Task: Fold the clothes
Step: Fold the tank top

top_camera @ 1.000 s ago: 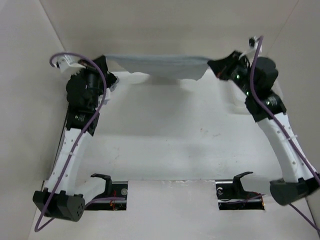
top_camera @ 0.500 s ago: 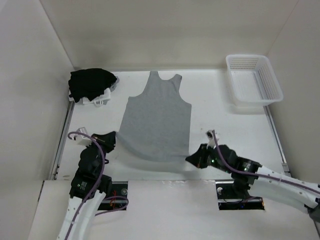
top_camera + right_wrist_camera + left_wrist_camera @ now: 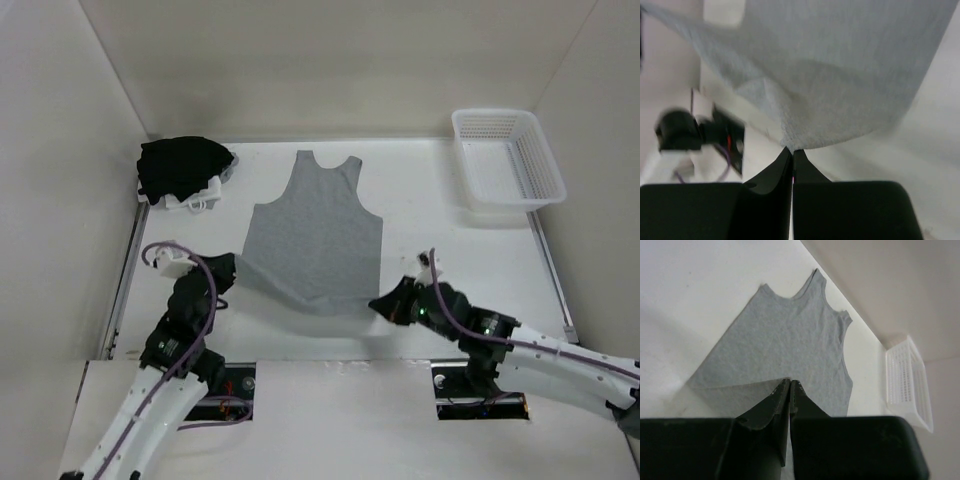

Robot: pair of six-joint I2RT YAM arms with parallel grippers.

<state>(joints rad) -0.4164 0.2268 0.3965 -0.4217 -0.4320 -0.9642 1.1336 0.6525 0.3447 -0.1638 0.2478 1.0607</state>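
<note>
I see the table point(image 3: 450, 260) filling the middle of the top view, with the shirt point(image 3: 315, 235) spread flat at its centre, neck toward the top of the frame. Its lower hem is raised off the surface at both corners.

The left arm point(image 3: 150, 390) rises from the lower left and bends inward. The left claw point(image 3: 226, 272) is pinched tight on the shirt's lower-left corner. The right arm point(image 3: 540, 350) lies low along the bottom right, reaching leftward. The right claw point(image 3: 378, 304) is clamped on the lower-right corner.

A white basket point(image 3: 500, 213) sits at the upper right, well apart from the shirt. A black bundle point(image 3: 180, 165) sits at the upper left.

In the left wrist view the fingers point(image 3: 775, 400) meet at the hem, and the cloth between them is hard to make out. The right wrist view is blurred. Grey cloth point(image 3: 840, 75) fills its top, and the fingers point(image 3: 770, 175) cover the pinched edge. The right arm's elbow is cut off at the frame's edge.
</note>
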